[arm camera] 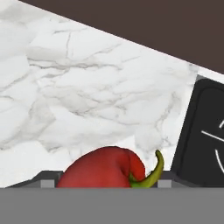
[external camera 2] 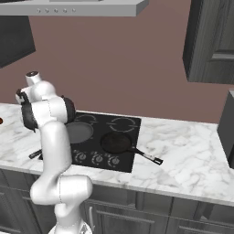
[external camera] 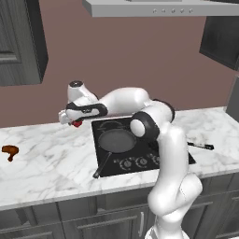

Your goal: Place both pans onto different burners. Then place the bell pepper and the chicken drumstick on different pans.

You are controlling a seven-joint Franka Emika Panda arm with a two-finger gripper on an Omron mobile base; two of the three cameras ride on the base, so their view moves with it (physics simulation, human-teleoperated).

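Right under our hand camera sits the bell pepper (arm camera: 103, 168), glossy red with a green stem curling to its right, its lower half cut off at the bottom of the hand view; the finger tips (arm camera: 49, 181) show only as grey slivers on either side of it, so the fingers stand apart around the pepper, and we cannot tell whether they press on it. From the left base view our gripper (external camera: 74, 122) hangs at the left edge of the cooktop (external camera: 105, 167), above the marble counter (external camera: 51, 163), with only a red speck of pepper visible beneath it. We see the wide grey pan (external camera: 115, 140) on the near left burner, and the smaller black pan (external camera 2: 116, 142) on the near right burner, partly hidden by our arm in the left view. Far left on the counter lies the chicken drumstick (external camera: 9, 151).
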